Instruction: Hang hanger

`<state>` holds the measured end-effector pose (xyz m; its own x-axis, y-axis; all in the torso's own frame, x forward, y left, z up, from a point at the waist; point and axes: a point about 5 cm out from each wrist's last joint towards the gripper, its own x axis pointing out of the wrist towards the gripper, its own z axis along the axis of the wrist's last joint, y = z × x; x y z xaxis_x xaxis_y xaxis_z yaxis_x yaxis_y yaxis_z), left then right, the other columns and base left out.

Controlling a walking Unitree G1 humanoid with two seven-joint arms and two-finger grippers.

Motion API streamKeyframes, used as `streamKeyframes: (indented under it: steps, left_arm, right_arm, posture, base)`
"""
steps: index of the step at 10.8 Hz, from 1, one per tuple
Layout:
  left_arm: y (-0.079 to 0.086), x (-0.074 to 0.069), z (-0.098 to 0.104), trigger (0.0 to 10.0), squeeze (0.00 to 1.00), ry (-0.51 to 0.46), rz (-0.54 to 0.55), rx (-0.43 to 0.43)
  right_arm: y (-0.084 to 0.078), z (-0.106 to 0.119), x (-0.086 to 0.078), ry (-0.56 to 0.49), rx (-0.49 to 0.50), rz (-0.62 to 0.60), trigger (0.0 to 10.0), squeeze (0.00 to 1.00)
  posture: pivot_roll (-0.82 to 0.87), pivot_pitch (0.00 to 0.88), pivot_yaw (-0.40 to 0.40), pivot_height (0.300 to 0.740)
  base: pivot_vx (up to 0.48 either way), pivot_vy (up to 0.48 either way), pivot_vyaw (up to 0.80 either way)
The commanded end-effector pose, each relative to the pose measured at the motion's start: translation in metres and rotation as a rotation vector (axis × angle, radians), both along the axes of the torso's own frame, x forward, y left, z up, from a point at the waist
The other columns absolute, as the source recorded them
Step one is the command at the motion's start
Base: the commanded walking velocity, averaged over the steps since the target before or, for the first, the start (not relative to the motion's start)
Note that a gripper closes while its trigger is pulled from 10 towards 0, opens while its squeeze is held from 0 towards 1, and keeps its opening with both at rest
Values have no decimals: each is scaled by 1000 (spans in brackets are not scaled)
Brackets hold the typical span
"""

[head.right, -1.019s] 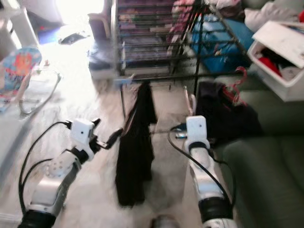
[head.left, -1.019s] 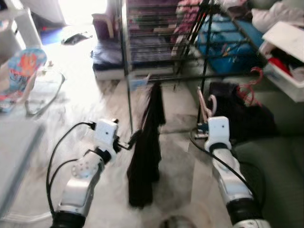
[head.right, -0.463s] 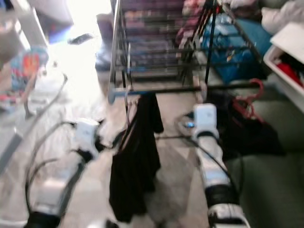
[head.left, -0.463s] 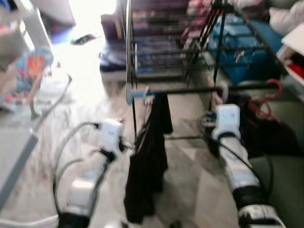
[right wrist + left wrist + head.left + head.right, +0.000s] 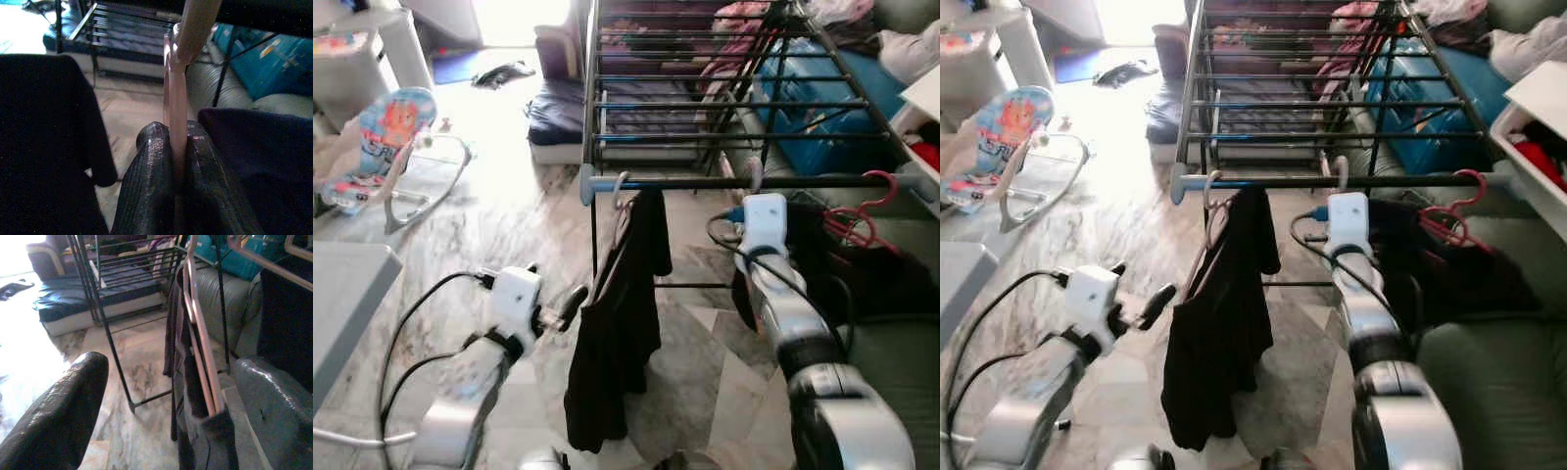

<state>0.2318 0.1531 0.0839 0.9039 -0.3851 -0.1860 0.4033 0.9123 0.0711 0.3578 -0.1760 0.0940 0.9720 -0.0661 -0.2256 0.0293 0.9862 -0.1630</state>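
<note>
Change: right gripper [image 5: 1340,186] is now sitting closer, up against the rail [image 5: 754,182], where a second ago it was holding the hanger farther from that bar; the camera has also shifted, so the rack [image 5: 705,88] is showing more fully and sharper.
Hanger: pale pink hanger [image 5: 177,98] is standing upright just under the rail, its hook [image 5: 753,174] curling over the bar, right of the middle of the rail.
Right gripper: its two black fingers [image 5: 146,186] are pressing together on the hanger's stem, pinching it from both sides, the hook rising out beyond the fingertips toward the rail.
Right arm: silver arm [image 5: 788,313] is reaching up from the lower edge to the rail, white wrist block just below the bar.
Left gripper: left gripper [image 5: 570,302] is hovering low and left of the rail's left end, fingers [image 5: 63,406] spreading wide, gripping nothing.
Black garment: black garment [image 5: 617,323] is hanging on another pink hanger [image 5: 198,338] from the rail near its left end cap, draping down toward the floor [image 5: 499,225]; the left gripper is sitting just beside it, whether touching I cannot tell.
Red hanger: red hanger [image 5: 867,211] is hooking over the rail near its right end, with dark clothes [image 5: 881,274] below it.
Baby bouncer: baby bouncer [image 5: 382,147] is lying well apart from the rail, far to its left.
</note>
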Motion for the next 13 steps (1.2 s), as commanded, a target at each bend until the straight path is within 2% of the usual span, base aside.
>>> streamKeyframes:
  steps: [1,3,5,9,13]
  left_arm:
    - [2,-2,8,10000,0,-12,12,14]
    - [4,-9,10,10000,0,-3,15,26]
    - [4,-15,10,10000,0,17,14,39]
    - [2,-11,10,10000,0,30,6,49]
    - [0,-9,9,10000,0,30,2,59]
  right_arm:
    - [1,11,10,2,20,0,10000,0]
    - [-4,9,16,72,48,-56,10000,0]
    - [-7,-12,7,172,84,-98,10000,0]
    - [-24,-25,-3,179,80,-185,10000,0]
    - [-21,-29,-5,178,79,-174,10000,0]
  posture:
    - [78,67,-26,740]
    - [99,84,-27,740]
    - [108,74,-30,740]
    - [101,47,-22,740]
    - [104,26,-13,740]
  base:
    - [0,0,0]
    - [0,0,0]
    - [0,0,0]
    - [0,0,0]
    - [0,0,0]
